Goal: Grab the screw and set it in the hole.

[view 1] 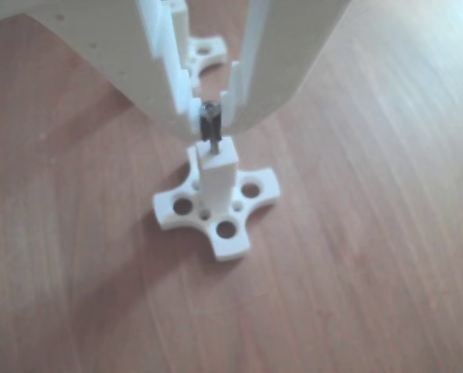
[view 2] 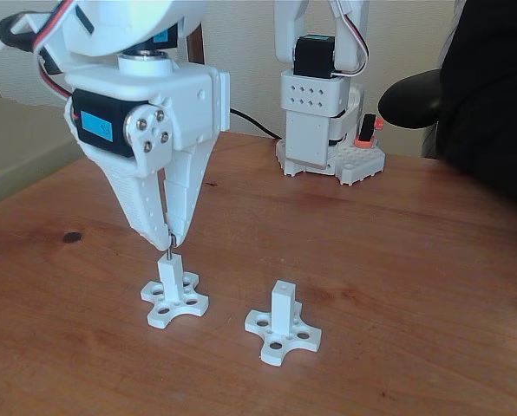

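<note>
The white plastic tool [view 2: 168, 245] hangs point-down over the left of 2 white posts in the fixed view, its 2 tapered fingers nearly together and pinching the screw [view 1: 210, 124] between their tips. The screw is a thin grey metal pin, upright, its dark upper part caught in the fingers and its bare shank reaching down to the hole [view 1: 215, 155] in the flat square end of the post [view 2: 169, 272]; whether the tip is already inside I cannot tell. That post rises from a cross-shaped base [view 1: 225, 225] with round holes through its arms. A 2nd, identical post [view 2: 282, 300] stands apart to the right in the fixed view, with bare wood between them. The tabletop [view 2: 415, 286] is smooth reddish-brown wood with open room in front and to the right.
</note>
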`<act>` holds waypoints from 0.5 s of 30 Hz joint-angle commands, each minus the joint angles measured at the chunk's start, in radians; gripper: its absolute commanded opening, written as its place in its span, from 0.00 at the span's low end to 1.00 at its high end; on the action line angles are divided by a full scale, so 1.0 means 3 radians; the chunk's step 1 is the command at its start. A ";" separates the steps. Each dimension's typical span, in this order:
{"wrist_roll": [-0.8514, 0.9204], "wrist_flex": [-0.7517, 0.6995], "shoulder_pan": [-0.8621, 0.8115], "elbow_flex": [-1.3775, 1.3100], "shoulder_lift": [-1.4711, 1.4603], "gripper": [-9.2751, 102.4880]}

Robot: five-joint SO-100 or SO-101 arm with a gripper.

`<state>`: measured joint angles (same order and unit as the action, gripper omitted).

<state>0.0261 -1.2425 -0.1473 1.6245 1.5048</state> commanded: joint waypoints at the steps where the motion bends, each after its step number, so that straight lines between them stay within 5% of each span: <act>1: 0.0066 0.0072 -0.0015 -0.0327 0.0133 0.04; 15: 0.0066 -0.0133 0.0051 -0.0562 0.0148 0.04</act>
<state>0.0353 -1.2747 -0.1473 1.5555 1.5033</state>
